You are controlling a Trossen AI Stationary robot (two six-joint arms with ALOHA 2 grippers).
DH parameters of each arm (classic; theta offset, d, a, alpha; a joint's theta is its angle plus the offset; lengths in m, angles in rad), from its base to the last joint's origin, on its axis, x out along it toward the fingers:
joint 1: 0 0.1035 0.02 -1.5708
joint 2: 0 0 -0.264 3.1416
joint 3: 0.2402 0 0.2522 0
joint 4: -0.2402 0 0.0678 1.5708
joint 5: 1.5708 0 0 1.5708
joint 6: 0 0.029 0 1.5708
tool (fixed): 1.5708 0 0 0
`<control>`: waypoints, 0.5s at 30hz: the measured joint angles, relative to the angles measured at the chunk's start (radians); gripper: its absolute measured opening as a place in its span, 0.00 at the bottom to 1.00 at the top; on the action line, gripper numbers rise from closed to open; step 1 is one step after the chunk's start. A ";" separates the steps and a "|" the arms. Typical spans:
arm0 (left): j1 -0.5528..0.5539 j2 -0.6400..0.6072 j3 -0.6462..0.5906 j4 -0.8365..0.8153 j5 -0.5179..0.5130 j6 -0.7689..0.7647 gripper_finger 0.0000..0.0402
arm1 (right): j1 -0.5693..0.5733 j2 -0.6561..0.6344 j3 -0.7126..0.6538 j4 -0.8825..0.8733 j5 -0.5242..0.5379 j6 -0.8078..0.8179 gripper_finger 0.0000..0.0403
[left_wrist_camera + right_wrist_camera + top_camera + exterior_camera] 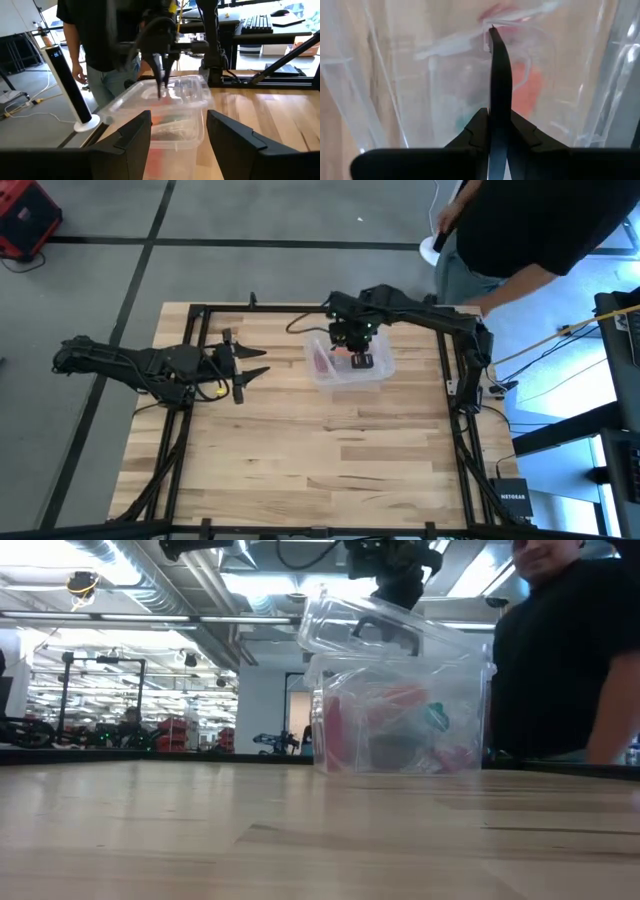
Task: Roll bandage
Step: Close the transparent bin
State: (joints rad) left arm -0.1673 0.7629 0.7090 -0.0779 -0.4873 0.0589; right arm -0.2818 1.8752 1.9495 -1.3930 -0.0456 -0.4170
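Observation:
A clear plastic box [348,365] stands at the far middle of the table; it also shows in the low view [400,720]. Its clear lid [385,630] sits tilted above it. Inside, blurred through the plastic, lies an orange shape, the bandage [532,90], also in the low view [400,700], among other coloured items. My right gripper [352,340] is over the box, shut on the lid. My left gripper [258,364] is open and empty, left of the box, its fingers pointing at it [177,135]. My right gripper pinches a thin edge of the clear lid [489,31] between the free ends of its two shut fingers [500,75]. The fingers come from above, pointing down [162,85]. The lid is tilted, raised above the box's rim [400,660]; whether it still rests on the box cannot be told.
A person in a black top [530,230] stands beyond the table's far right corner, also in the low view [560,650]. Black frame rails [195,360] run along the table's left and right sides. Bare wood [320,450] lies near of the box.

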 joint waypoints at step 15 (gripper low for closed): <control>0.000 0.023 0.000 -0.001 0.000 0.026 0.46 | 0.054 0.019 0.000 -0.047 0.054 0.225 0.10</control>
State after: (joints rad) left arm -0.1673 0.7862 0.7090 -0.0788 -0.4873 0.0849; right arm -0.2276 1.8942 1.9495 -1.4404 0.0086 -0.1916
